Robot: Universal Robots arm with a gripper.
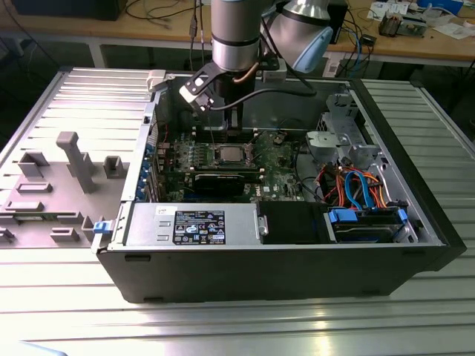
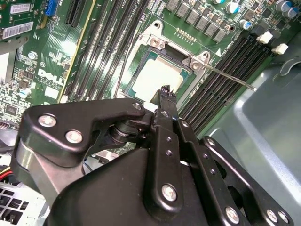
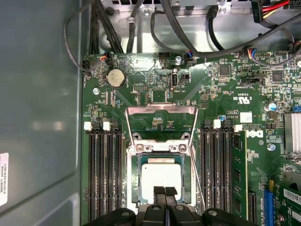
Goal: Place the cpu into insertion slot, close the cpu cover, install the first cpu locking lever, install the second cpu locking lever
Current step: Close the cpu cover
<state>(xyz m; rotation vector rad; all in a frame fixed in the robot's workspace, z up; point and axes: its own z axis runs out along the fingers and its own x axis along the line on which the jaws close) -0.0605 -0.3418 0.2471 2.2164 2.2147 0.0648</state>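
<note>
Setting: an open computer case (image 1: pixel 282 267) lies on a ribbed metal bench (image 1: pixel 223 326). A grey moulded tray (image 1: pixel 52 185) sits at the case's 9 o'clock in the exterior view.
Arm: the robot arm (image 1: pixel 234 33) comes down into the case from 12 o'clock in the exterior view, over the green board (image 3: pixel 225 94).
Chip: the cpu (image 3: pixel 161 176) lies flat in the insertion slot (image 3: pixel 137 174) with its silver top up. In the exterior view it sits just at 11 o'clock of the picture's centre.
Cover: the cpu cover (image 3: pixel 161 109) is swung open and stands off the slot on its hinge side. Green board shows through its square window.
Lever: in the second wrist view a thin metal lever (image 2: pixel 225 75) sticks out from a corner of the slot, across the memory slots (image 2: pixel 221 61) beside it, and is not latched down.
End effector: the end effector (image 3: pixel 165 191) has its two black fingertips together with nothing seen between them. It hangs over the chip. I cannot tell whether it touches the chip.
Neighbours: long dark memory slots flank the slot on both sides. The grey power supply box (image 1: pixel 193 225) lies at the chip's 6 o'clock in the exterior view.
</note>
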